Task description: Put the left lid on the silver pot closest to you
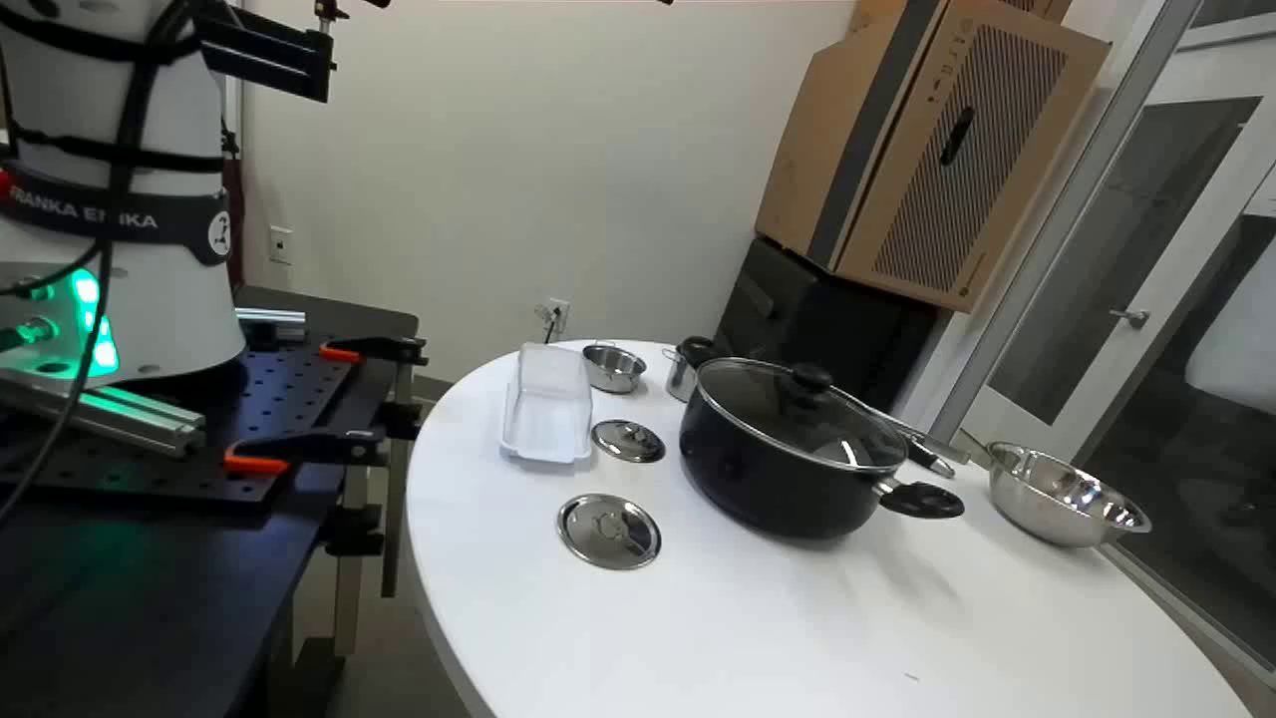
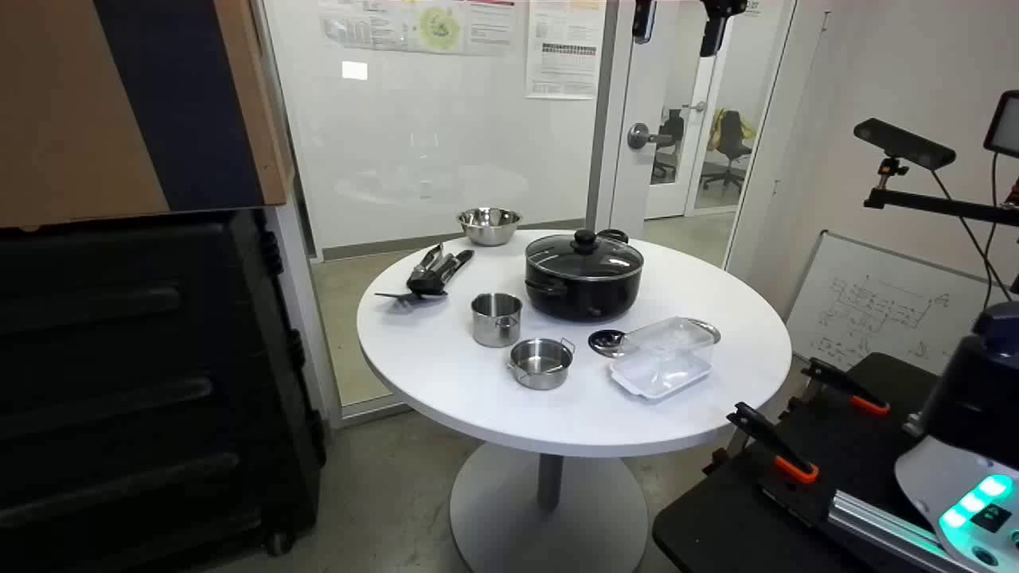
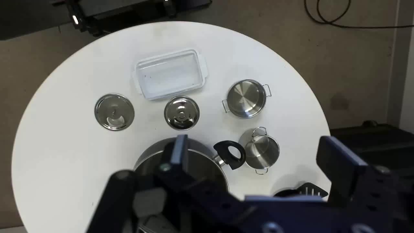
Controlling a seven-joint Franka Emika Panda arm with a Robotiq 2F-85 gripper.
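Two small round silver lids lie flat on the white table. In the wrist view the left lid (image 3: 114, 112) lies apart from the other silver lid (image 3: 181, 113); they also show in an exterior view, left lid (image 1: 609, 532), other lid (image 1: 628, 441). In an exterior view the left lid (image 2: 705, 328) is partly hidden behind the plastic container. A low silver pot (image 3: 246, 98) with two wire handles stands uncovered, also seen in both exterior views (image 1: 613, 369) (image 2: 541, 366). A taller silver pot (image 3: 262, 152) stands beside it. My gripper (image 3: 258, 150) is open and empty, high above the table (image 2: 681, 32).
A big black pot (image 1: 788, 469) with a dark glass lid stands near the silver lids. A clear plastic container (image 3: 169, 74) lies beside them. Black utensils (image 2: 434, 274) and a silver bowl (image 2: 489, 227) are farther off. The round table (image 2: 446, 414) has a free edge.
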